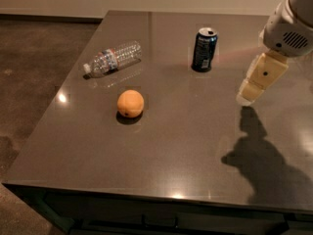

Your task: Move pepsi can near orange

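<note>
The pepsi can stands upright on the dark table, toward the back middle. The orange sits on the table nearer the front left, well apart from the can. My gripper hangs above the table at the right, to the right of the can and lower in the view, not touching anything. Its shadow falls on the table just below it.
A clear plastic water bottle lies on its side at the back left of the table. The table's left edge drops to a brown floor. The front edge runs along the bottom of the view.
</note>
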### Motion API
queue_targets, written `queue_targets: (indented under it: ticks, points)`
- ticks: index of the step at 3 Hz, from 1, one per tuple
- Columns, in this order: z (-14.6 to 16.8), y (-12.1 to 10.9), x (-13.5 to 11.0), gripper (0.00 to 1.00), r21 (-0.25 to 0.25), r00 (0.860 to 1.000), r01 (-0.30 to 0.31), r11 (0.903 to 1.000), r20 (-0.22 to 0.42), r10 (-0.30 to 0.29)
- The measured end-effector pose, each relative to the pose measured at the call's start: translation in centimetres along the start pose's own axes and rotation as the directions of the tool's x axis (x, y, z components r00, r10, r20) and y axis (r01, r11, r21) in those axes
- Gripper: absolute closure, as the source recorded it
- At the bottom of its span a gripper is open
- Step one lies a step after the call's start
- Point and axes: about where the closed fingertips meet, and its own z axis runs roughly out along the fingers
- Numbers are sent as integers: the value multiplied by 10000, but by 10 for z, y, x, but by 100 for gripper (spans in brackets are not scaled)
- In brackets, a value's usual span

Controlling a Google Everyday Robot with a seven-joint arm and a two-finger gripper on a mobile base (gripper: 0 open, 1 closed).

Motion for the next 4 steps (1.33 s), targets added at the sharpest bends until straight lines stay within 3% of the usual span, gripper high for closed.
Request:
queue_targets:
  ticks: [1, 2, 4]
  points:
    - [20, -34, -7, 0, 575, 9930, -1182, 9913, 81, 1179]
    - [37, -68, -13, 0, 1012, 9720, -2344, 9669, 389, 2316]
    - [73, -122, -28, 0, 1162, 8983, -4307, 8950, 1512, 4126]
